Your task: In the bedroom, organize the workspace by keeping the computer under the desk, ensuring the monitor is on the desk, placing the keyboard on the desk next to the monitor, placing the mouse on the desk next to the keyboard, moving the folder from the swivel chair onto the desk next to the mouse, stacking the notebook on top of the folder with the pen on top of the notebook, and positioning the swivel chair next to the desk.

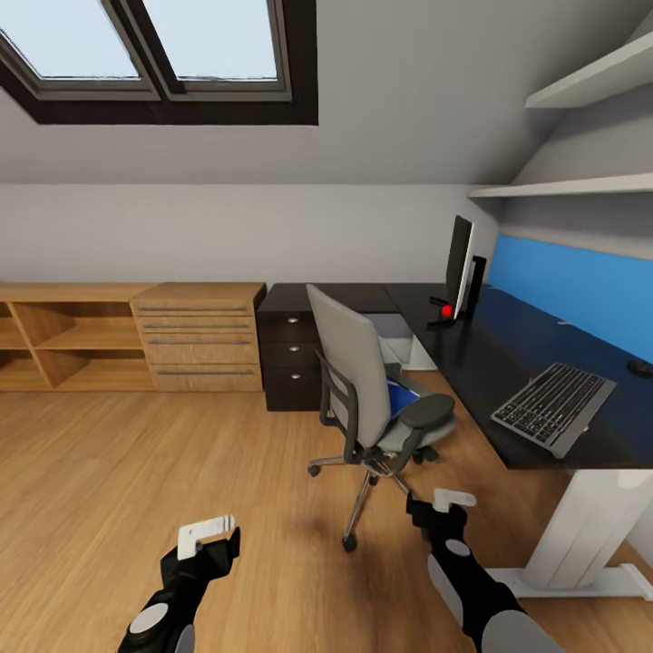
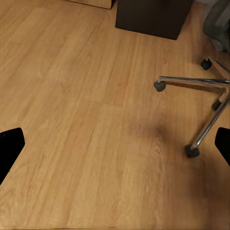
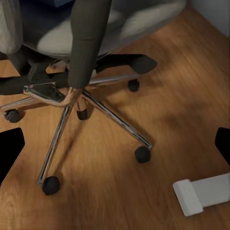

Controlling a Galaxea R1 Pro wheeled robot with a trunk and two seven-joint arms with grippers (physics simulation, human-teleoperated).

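Observation:
The swivel chair [image 1: 363, 372] stands on the wood floor just left of the desk [image 1: 508, 345], its back turned toward me. The blue folder [image 1: 403, 396] lies on its seat, mostly hidden by the backrest and armrest. On the desk stand the monitor [image 1: 461, 268], seen edge-on, and the keyboard [image 1: 553, 405]; the mouse [image 1: 640, 366] sits at the picture's right edge. A grey box, the computer [image 1: 396, 326], shows under the desk corner. Notebook and pen are out of view. My left gripper [image 1: 210, 537] [image 2: 116, 146] and right gripper [image 1: 438, 506] [image 3: 116, 148] hang open and empty above the floor, the right one over the chair's chrome base [image 3: 72, 96].
A black three-drawer unit [image 1: 290, 358] stands behind the chair, with a light wood cabinet [image 1: 136, 336] to its left. The desk's white leg and foot [image 1: 580, 535] [image 3: 206, 191] rest on the floor near my right arm. Bare plank floor [image 2: 72, 120] lies under my left gripper.

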